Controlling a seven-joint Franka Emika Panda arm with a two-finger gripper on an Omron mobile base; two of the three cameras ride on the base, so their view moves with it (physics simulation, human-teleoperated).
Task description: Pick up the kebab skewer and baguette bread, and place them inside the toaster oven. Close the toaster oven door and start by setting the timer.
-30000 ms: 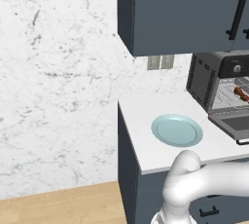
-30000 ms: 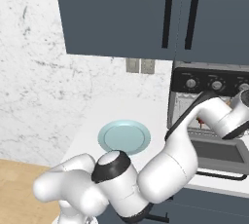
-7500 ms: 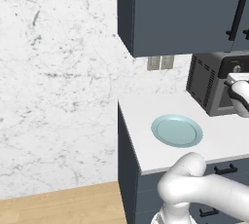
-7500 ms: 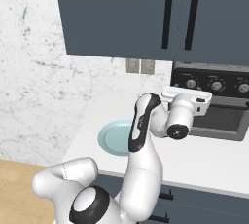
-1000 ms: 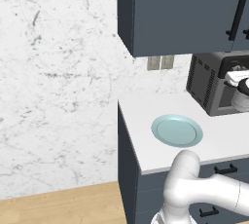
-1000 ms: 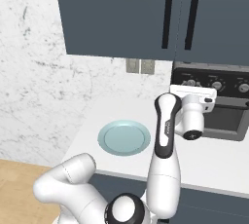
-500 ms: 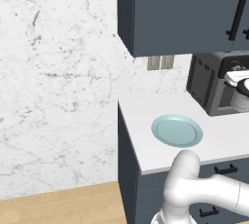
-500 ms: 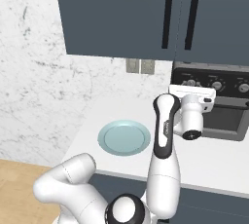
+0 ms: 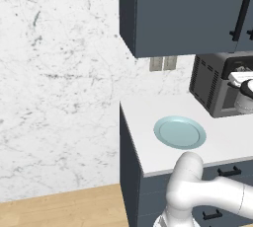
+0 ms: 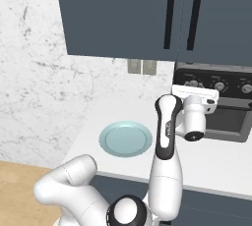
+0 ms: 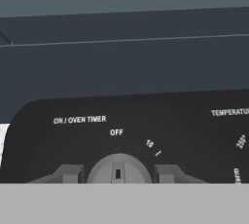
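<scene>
- Right now the gripper (image 11: 118, 173) is straddling the timer (image 11: 118, 170) at six o'clock in the hand view, one fingertip on each flank, jaws narrowed onto the knob.
- Its marker is pointing at twelve o'clock, toward OFF (image 11: 116, 132).
- Judging by the dial, the minute marks are running off toward one o'clock, so the coming twist is looking clockwise.

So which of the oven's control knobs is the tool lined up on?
The leftmost one, the timer, under the ON / OVEN TIMER and OFF lettering; the tool brackets it.

Both base views look forward and down at the plate (image 9: 180, 132) from behind; hand view sits close, seemingly square-on, to the timer (image 11: 118, 169), at 6 o'clock.
</scene>
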